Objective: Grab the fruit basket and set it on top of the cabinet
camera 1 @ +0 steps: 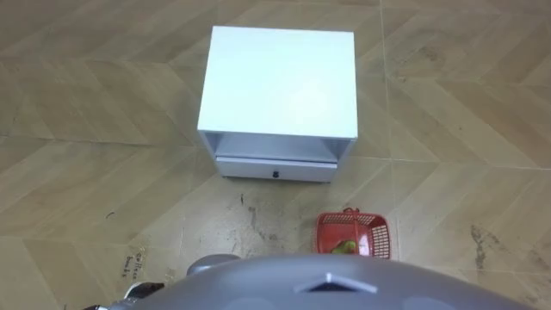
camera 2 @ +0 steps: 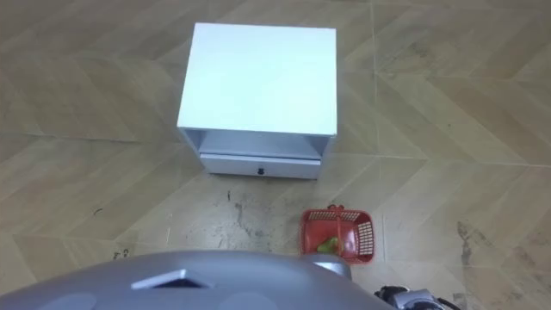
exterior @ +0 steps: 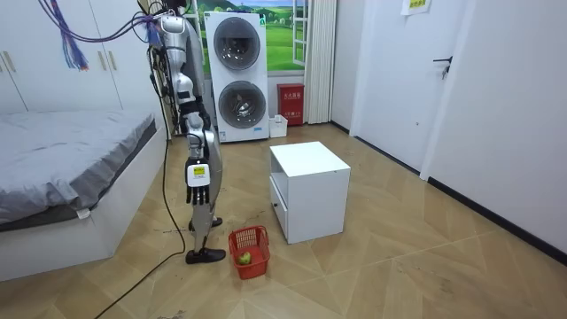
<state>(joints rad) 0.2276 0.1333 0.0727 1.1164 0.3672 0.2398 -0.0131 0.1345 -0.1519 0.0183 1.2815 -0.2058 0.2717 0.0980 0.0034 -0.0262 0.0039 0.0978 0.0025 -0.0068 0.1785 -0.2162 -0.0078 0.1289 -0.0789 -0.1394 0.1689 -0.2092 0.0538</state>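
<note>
Red mesh basket on herringbone floor

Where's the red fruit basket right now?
The red basket sits on the wooden floor at the robot's feet, a bit to its right, apart from the white cabinet ahead of it.

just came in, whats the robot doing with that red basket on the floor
Nothing has hold of it yet. The robot stands upright between the bed and a white bedside cabinet, facing the cabinet. The red fruit basket sits on the floor by its feet, on its right side, with a green fruit inside. The right hand hangs open at the robot's side, well above the basket.
</note>
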